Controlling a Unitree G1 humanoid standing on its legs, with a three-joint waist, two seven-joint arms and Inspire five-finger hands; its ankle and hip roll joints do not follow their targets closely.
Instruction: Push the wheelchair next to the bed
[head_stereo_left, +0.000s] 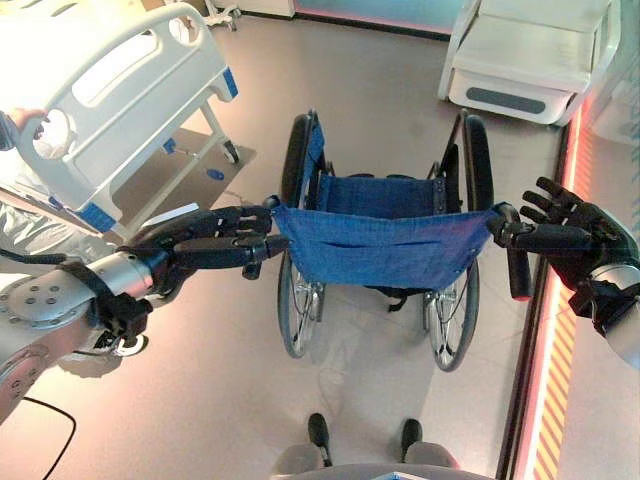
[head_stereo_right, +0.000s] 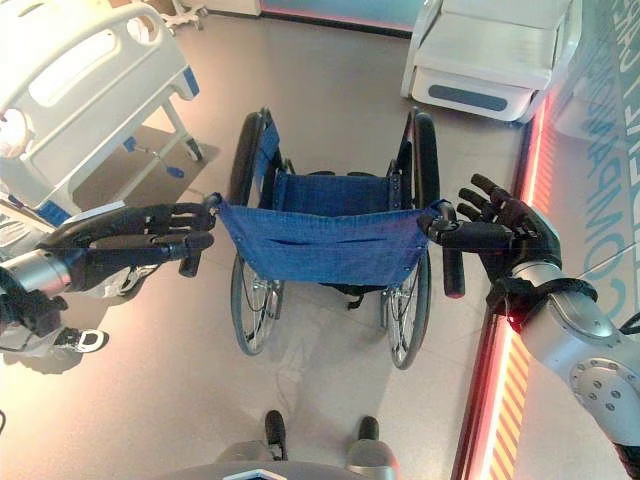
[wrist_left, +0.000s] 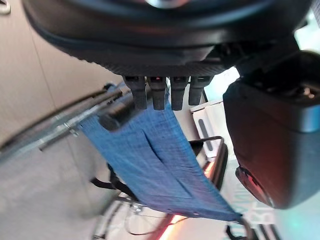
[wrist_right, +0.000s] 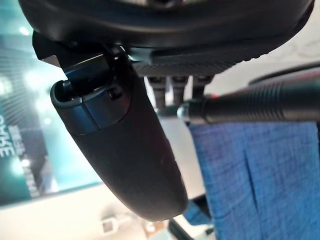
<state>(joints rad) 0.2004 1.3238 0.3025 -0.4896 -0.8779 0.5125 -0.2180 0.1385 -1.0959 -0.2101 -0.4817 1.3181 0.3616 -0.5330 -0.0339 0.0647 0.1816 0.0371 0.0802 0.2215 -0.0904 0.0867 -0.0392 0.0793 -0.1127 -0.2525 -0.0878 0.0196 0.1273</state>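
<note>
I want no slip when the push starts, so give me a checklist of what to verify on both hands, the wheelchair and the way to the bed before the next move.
1. Left hand at the left push handle: ok, its straight fingers reach the handle.
2. Left hand closed round that handle: not ok, fingers straight.
3. Right hand closed round the right push handle: not ok, fingers spread, the handle lies outside the palm.
4. Wheelchair upright on its wheels: ok.
5. Bed ahead to the robot's left: ok, bare floor between.
6. Brakes released: cannot tell.
</note>
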